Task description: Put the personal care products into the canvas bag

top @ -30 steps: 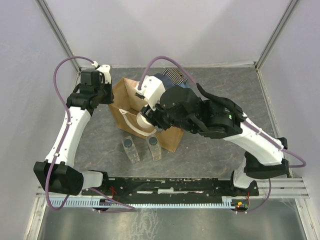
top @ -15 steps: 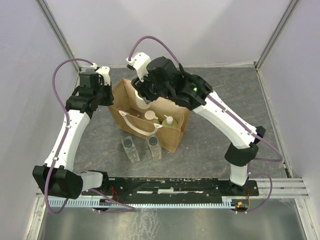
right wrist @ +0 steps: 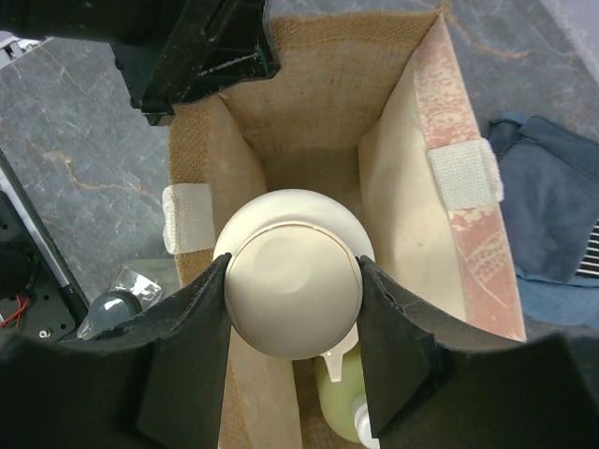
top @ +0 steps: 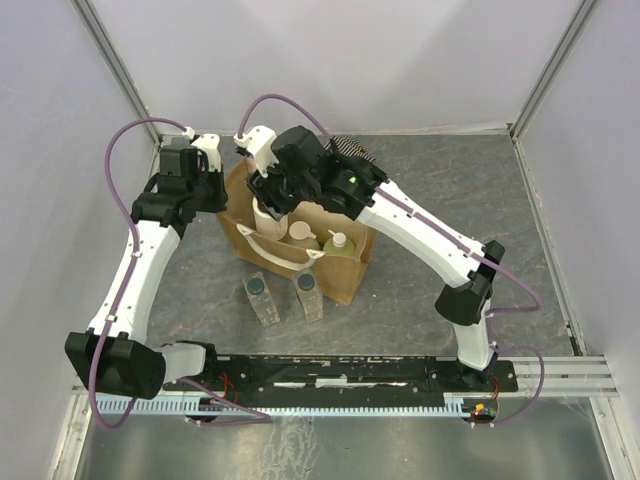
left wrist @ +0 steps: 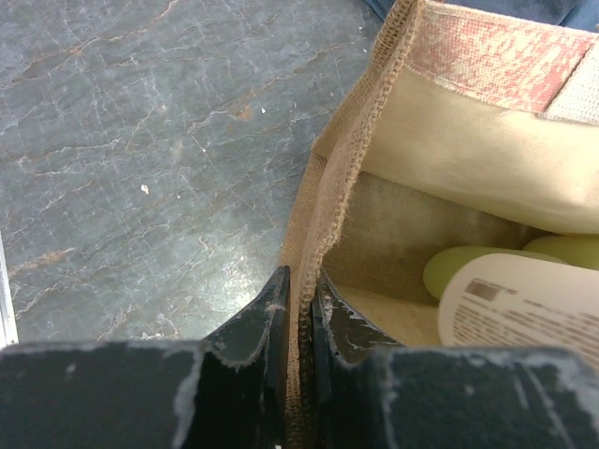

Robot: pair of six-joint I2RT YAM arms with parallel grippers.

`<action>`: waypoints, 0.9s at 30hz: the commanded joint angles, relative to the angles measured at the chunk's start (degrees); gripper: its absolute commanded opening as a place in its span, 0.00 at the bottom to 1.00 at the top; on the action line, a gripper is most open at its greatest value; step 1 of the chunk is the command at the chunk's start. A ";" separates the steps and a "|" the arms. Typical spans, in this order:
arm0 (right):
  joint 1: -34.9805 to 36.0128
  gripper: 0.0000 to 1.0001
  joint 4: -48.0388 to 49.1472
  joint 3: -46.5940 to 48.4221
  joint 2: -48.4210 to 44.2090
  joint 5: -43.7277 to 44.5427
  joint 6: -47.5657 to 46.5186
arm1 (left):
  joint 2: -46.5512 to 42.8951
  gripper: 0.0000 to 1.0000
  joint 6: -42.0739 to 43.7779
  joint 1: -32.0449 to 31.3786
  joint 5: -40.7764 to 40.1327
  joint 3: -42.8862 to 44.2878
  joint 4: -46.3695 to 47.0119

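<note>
The canvas bag [top: 345,278] is tan-brown outside and paler cream inside, with cream-white handles [right wrist: 465,173] and faded reddish mottling along one inner wall's top. The squat jar [right wrist: 293,281] is plain cream. The yellow-green bottles [top: 338,246] are pale with whitish tops. The clear bottles [top: 262,298] have dark caps, perhaps black. The counter [top: 470,180] is dark grey with lighter veins. The folded cloth [right wrist: 552,215] is blue, partly black-and-white striped.

Bright, even light — soft shadows, little glare.
</note>
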 commanded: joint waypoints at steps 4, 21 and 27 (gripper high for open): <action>-0.91 0.05 10.51 -3.33 0.10 -2.49 1.24 | -0.91 0.16 -3.10 0.11 0.07 1.32 3.89; -1.93 0.02 7.16 -15.71 0.74 1.31 0.66 | -0.06 0.16 -1.88 0.13 -0.53 2.53 2.85; -1.94 0.02 7.04 -15.08 3.03 -0.11 1.97 | 0.72 0.16 -1.64 0.15 -0.16 2.81 2.94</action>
